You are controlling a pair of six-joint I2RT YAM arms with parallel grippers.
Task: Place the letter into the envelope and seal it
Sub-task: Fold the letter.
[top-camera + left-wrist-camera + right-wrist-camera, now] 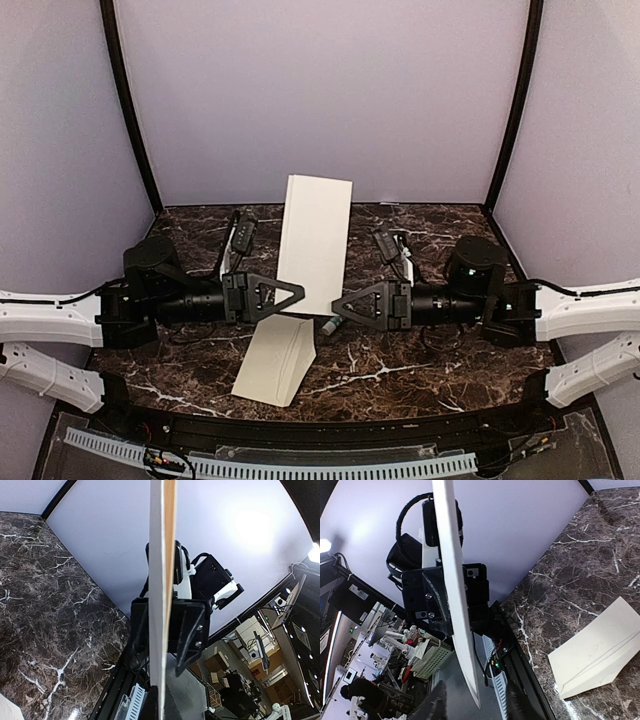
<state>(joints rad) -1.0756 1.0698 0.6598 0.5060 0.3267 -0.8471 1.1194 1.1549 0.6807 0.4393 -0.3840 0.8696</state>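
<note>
On the table (420,360) lies the envelope (268,362) — contents hidden, cream sheet (315,235) aloft.

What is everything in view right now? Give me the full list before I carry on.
folded sheet: one, cream-white, held on edge above the table between the two grippers
envelope: one, cream, lying on the table in front of the folded sheet
small stick-like item: one, pale with a green end, on the table by the right gripper; too small to identify
table: one, dark brown marble with white veins
walls: three panels, pale lilac, behind and at both sides
left gripper: one, black, shut on the folded sheet's left edge
right gripper: one, black, at the folded sheet's right edge; grip unclear
</note>
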